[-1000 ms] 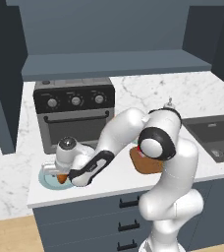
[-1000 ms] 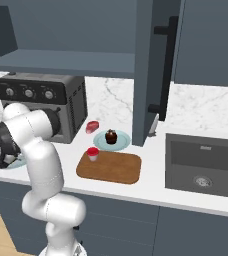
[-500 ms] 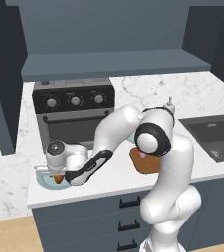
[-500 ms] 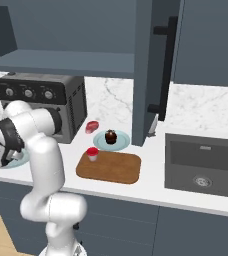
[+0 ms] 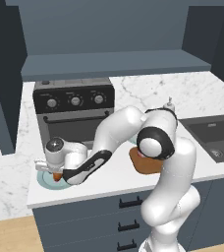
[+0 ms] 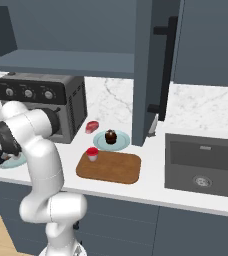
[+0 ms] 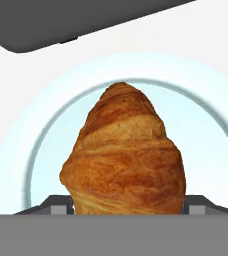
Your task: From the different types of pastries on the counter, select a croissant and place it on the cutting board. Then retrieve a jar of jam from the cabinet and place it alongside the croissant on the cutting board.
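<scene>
Croissant [image 7: 123, 160]: golden-orange pastry, ridged and flaky, tapering to a blunt tip; it is lying on a round light blue plate [image 7: 201, 125] with a raised pale rim, at the near left end of the counter [image 5: 15, 167]. In the left base view a small orange part of it [image 5: 58, 175] is showing just under the hand.

Gripper [image 5: 58, 173]: two dark fingers are standing on either side of the croissant's wide end, their tips [image 7: 53, 204] showing at its flanks in the hand view. The jaws are sitting about halfway in and appear to be closing on the pastry, which is resting on the plate; firm contact cannot be told.

Arm: white, glossy, rounded segments with dark joints, reaching down and left to the plate [image 5: 44, 180].

Counter: plain white, over dark grey-blue drawers with black handles.

Cutting board [image 6: 109, 167]: flat brown wood, rectangular with rounded corners, lying near the counter's front edge, right of the arm. A small red-lidded jar [image 6: 92, 153] is standing at its far left corner.

Cupcake [image 6: 111, 136]: dark brown, round, sitting on a second light blue plate [image 6: 122, 142] just beyond the board.

Toaster oven [image 5: 74, 110]: dark boxy body, three round knobs, standing at the back of the counter.

Sink [image 6: 203, 162]: dark rectangular basin, to the right.
</scene>
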